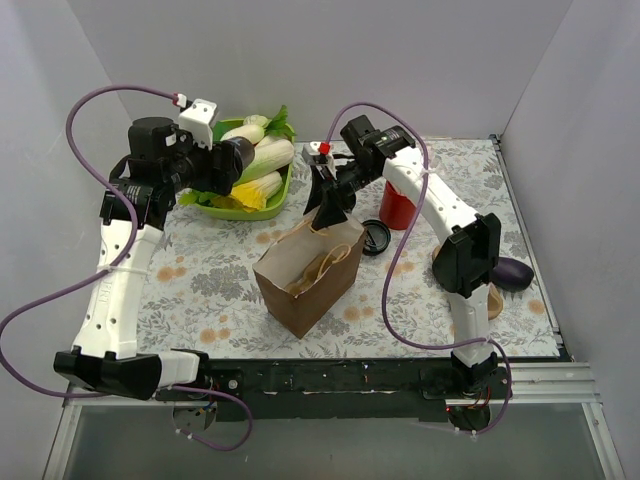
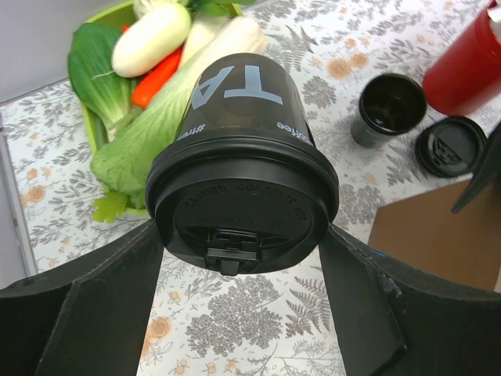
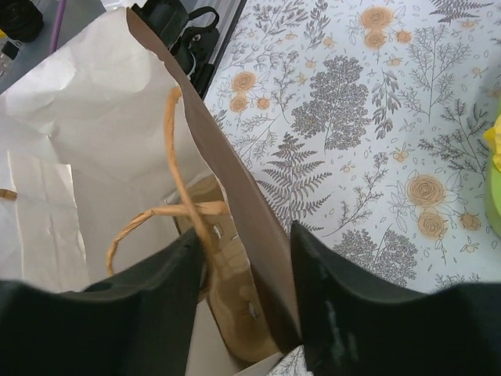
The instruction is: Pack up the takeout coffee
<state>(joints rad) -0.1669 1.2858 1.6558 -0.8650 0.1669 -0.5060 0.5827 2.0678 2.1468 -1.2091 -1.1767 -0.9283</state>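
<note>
Left pincer (image 2: 239,243) grasps the lidded black coffee cup (image 2: 235,133) sideways, upper left of the overhead view; the open paper bag (image 1: 310,270) lies to its lower right. Right pincer (image 3: 244,258) straddles the bag's rim, grip unclear

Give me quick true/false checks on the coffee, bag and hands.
Left hand holds the coffee. True.
The coffee is in the bag. False: it is outside, near the tray.
Right hand straddles the bag's wall. True.
The bag lies flat. False: it stands open, a carrier inside.
The coffee's lid is off. False: it is on.
</note>
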